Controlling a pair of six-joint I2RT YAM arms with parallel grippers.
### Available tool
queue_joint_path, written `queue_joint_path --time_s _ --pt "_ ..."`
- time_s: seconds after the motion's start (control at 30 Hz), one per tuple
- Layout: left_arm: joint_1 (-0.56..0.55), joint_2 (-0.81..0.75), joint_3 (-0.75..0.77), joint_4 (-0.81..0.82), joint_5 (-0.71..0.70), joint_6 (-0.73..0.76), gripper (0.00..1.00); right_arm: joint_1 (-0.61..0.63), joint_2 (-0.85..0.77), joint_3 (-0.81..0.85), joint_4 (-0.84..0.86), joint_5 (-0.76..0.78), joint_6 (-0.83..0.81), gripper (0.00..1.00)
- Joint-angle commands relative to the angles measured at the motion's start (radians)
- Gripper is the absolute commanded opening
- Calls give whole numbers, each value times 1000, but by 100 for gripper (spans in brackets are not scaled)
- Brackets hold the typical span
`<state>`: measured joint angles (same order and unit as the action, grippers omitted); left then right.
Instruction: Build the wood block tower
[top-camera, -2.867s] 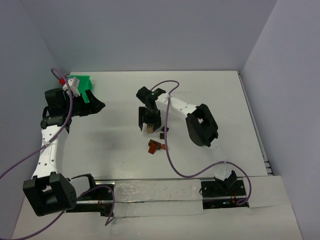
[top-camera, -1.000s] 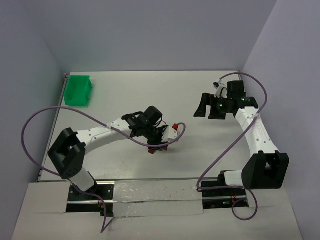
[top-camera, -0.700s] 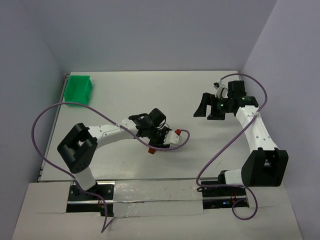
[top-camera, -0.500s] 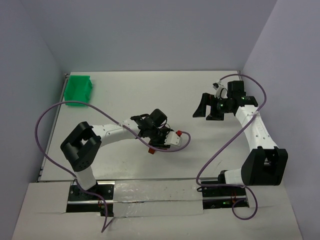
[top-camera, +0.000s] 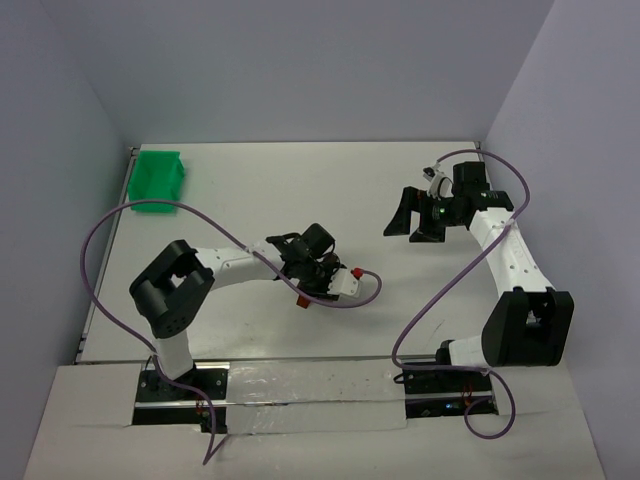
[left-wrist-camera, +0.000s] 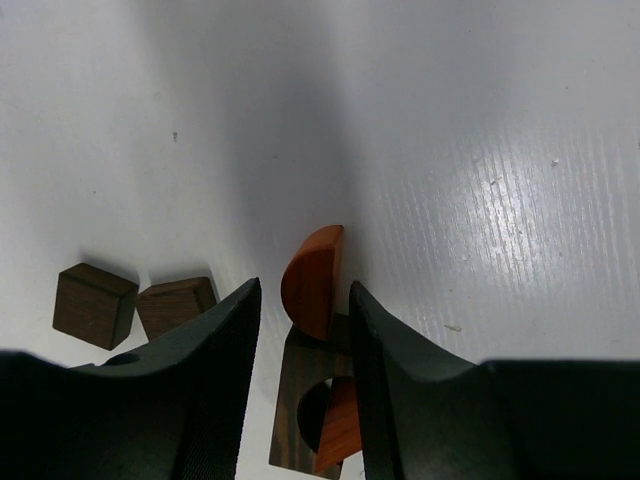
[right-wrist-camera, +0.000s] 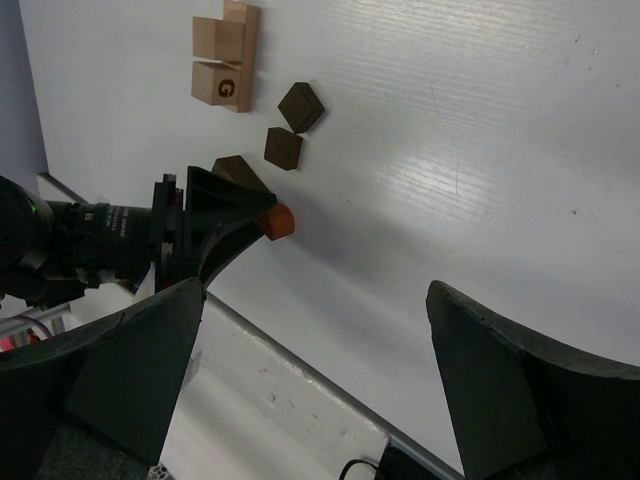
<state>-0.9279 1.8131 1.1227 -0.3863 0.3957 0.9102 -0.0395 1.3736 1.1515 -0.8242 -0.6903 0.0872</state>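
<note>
From above, my left arm (top-camera: 235, 258) lies low across the counter (top-camera: 250, 190), with the left jaws at the half-round block (top-camera: 303, 298) near the middle. The right arm (top-camera: 505, 255) hangs well apart at about 2 o'clock from that block, so the left jaws are plainly the nearer pair. The green tray (top-camera: 158, 180) sits off at 10 o'clock. On the left wrist camera the half-round block (left-wrist-camera: 313, 275) stands dead ahead at 12 o'clock, between the left jaws. Its long axis runs 12 to 6, in line with the fingers (left-wrist-camera: 215, 370). The jaws stand partly open around it, with a sliver of counter showing on the 9 o'clock side, so I judge there is no grip yet. Its near end meets a dark arched block (left-wrist-camera: 295, 400), and two dark cubes (left-wrist-camera: 95, 305) lie at 9 o'clock. On the right wrist camera the right jaws gape wide with nothing between them. The tan blocks (right-wrist-camera: 225, 60) lie at 11 o'clock.
</note>
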Motion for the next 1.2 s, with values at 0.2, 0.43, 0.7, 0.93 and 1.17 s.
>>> queue_joint_path --time_s 0.2,0.43,0.7,0.93,1.17 --pt "-5 16 4 30 6 15 33 -7 0 -12 -3 -44 -3 100" --pt "-6 -31 34 36 -1 -49 22 -7 -62 -96 74 -119 44 100" --pt "-59 -236 55 35 -138 -124 7 25 -92 -162 149 -311 73 87" --pt "-72 -439 57 53 -202 -215 0 227 -104 -60 141 -309 37 74" --pt "-78 -703 -82 59 -131 -161 0 330 -164 -5 260 -341 104 69"
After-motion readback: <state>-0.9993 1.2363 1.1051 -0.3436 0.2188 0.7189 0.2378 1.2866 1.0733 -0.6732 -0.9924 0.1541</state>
